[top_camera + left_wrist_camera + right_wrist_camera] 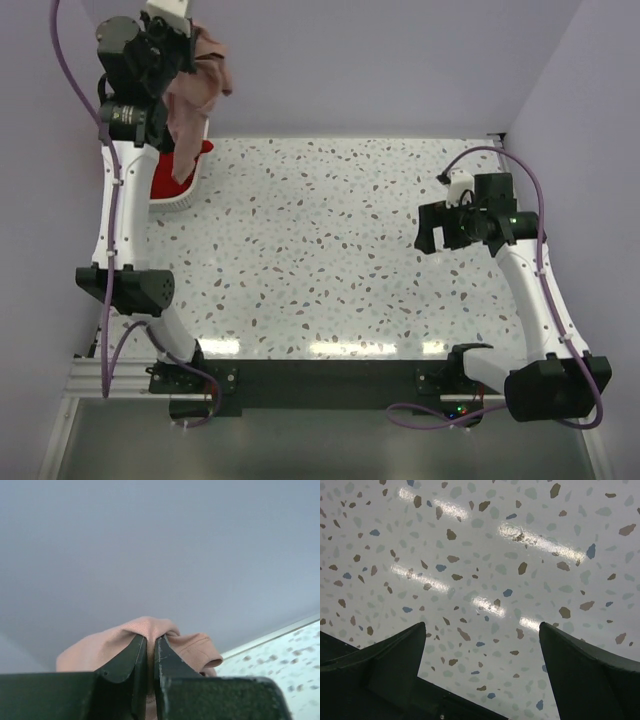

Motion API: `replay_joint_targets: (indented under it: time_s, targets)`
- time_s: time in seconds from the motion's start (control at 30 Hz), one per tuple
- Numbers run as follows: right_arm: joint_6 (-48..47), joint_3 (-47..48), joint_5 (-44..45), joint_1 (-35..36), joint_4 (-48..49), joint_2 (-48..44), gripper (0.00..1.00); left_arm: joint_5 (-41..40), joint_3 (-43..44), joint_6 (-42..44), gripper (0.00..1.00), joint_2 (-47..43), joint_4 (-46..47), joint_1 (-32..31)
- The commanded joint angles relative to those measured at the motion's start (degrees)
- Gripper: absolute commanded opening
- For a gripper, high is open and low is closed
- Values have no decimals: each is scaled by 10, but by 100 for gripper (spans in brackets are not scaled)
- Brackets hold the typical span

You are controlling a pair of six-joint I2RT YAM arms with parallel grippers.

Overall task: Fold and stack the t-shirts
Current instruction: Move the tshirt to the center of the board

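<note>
My left gripper (190, 50) is raised high at the back left, shut on the salmon-pink t-shirt (195, 95), which hangs bunched below it. In the left wrist view the jaws (151, 639) pinch a fold of the pink cloth (95, 647). A bit of the red t-shirt (165, 180) shows in the white basket (180, 200) under the hanging shirt. The black t-shirt is not in view. My right gripper (432, 230) is open and empty above the table at the right; its fingers (395, 652) frame bare speckled tabletop.
The speckled terrazzo table (330, 250) spans the view. The white basket stands at its back left corner against the wall. Lavender walls close in the back and sides. The black base rail (320, 385) runs along the near edge.
</note>
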Motion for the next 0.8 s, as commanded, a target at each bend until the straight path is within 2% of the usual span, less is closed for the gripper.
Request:
replay_joint_targets:
  time_s: [0.0, 0.13, 0.27, 0.37, 0.4, 0.43, 0.47, 0.5, 0.53, 0.57, 0.63, 0.7, 0.73, 0.77]
  targets:
    - [10, 22, -37, -14, 3, 0, 99, 70, 8, 2, 0, -79, 156, -71]
    - [15, 21, -58, -30, 4, 3, 99, 112, 22, -94, 0, -82, 214, -107]
    - [16, 27, -62, -50, 2, -1, 99, 151, 22, -234, 0, -83, 267, -112]
    - [9, 39, -52, -52, -5, -3, 99, 170, -63, -274, 0, -122, 266, -103]
    - [8, 44, -40, -52, -9, -3, 99, 180, -143, -275, 0, -158, 259, -96]
    - [3, 47, -36, -53, -12, -3, 99, 180, -186, -277, 2, -176, 247, -74]
    - [-5, 53, -31, -52, -15, -5, 99, 182, -231, -297, 35, -193, 235, -57]
    - [-11, 56, -24, -53, -21, -4, 99, 191, -321, -305, 57, -219, 202, -9]
    - [-15, 58, -23, -53, -25, -3, 99, 216, -361, -306, 76, -228, 182, 20]
    - [-27, 60, -23, -53, -33, 2, 99, 219, -424, -268, 100, -231, 153, 41]
    - [-39, 65, -22, -53, -44, 12, 99, 219, -458, -192, 100, -220, 42, 73]
    - [-62, 73, -22, -53, -67, 31, 98, 227, -515, -96, 100, -221, -20, 90]
    - [-70, 74, -20, -53, -73, 37, 99, 243, -536, -75, 100, -227, -28, 95]
    - [-89, 78, -18, -52, -86, 46, 99, 265, -571, -19, 100, -234, -36, 96]
